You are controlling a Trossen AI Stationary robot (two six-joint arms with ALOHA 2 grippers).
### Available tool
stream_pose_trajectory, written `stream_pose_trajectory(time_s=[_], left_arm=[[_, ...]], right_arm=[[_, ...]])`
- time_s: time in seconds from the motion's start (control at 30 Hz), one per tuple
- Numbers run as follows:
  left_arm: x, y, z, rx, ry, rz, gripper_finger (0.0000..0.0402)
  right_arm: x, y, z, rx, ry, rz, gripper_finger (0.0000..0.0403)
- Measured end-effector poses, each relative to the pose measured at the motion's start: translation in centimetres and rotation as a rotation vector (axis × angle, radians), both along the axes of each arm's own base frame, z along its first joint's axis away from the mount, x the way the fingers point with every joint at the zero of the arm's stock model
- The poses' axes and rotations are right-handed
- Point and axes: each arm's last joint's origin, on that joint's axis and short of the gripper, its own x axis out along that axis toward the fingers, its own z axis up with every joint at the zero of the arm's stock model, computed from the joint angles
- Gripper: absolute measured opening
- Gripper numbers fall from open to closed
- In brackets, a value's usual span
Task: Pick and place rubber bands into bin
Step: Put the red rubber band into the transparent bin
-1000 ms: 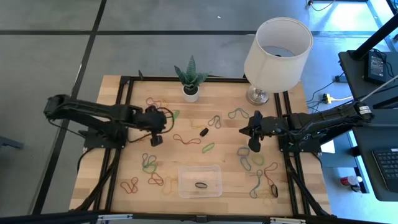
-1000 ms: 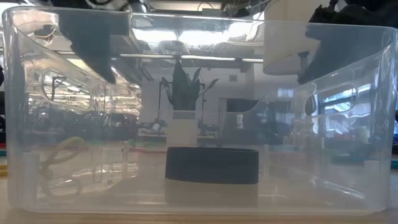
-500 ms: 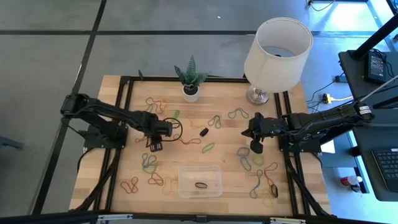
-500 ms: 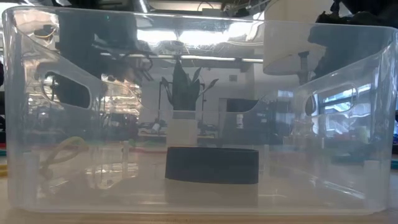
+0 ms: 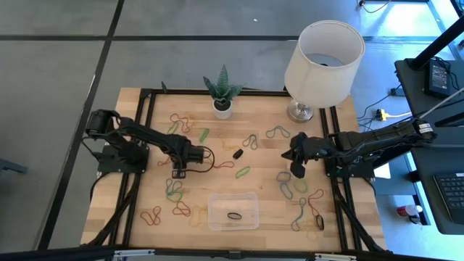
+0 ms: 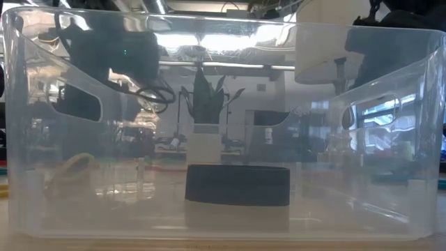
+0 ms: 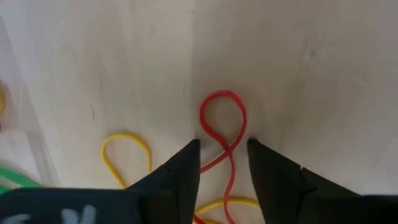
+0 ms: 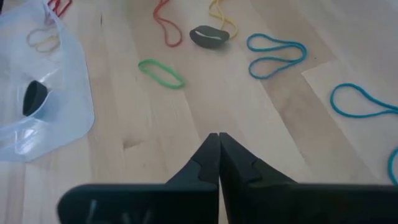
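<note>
Left wrist view shows the left gripper (image 7: 222,144), newly moved in and parted, straddling a red rubber band (image 7: 222,124): pick imminent; the right gripper (image 8: 217,140) waits closed.

White lamp (image 5: 323,54) stands at the table's (image 5: 268,196) far right corner; small potted plant (image 5: 222,90) sits left of it; a black chunky piece (image 5: 237,154) lies mid-table.

L tool (image 5: 177,169) low over rubber bands (image 5: 174,190), bin (image 5: 233,210) near front edge; R tool (image 5: 296,170) mid-right

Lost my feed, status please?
Left claw open, straddling a red rubber band. Right claw shut, empty, hovering. Bin holds one black band. Nothing in the way.
</note>
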Motion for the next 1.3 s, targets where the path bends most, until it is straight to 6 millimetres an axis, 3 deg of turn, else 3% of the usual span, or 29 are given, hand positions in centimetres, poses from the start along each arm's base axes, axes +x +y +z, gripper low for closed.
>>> stream_pose_trajectory(time_s=[0.2,0.33,0.57,0.83,1.0,1.17,1.3], left_arm=[[0.0,0.0,0.3,-0.029,-0.005,-0.07,0.0013],[0.4,0.0,1.9,-0.005,-0.025,-0.076,0.0003],[1.9,-1.4,7.5,0.02,-0.062,0.001,0.0002],[5.4,-6.2,16.0,0.075,-0.276,0.056,0.0002],[9.1,-10.0,19.7,0.082,-0.368,0.038,0.0002],[13.9,-14.1,21.0,0.051,-0.45,-0.011,0.0002],[17.1,-16.8,20.2,0.018,-0.503,-0.033,0.0002]], right_arm=[[0.0,0.0,0.0,0.064,-0.006,-0.059,0.001],[0.0,0.0,0.0,0.101,-0.01,-0.093,0.0005],[-0.1,0.0,-0.1,0.072,0.008,-0.068,0.0006],[-0.5,0.4,-0.5,0.022,0.07,0.02,0.0004],[-1.0,0.8,-0.8,-0.001,0.122,0.074,0.0006],[-1.3,1.1,-1.1,-0.009,0.162,0.098,0.0008],[-1.5,1.5,-1.1,-0.014,0.173,0.123,0.0004]])
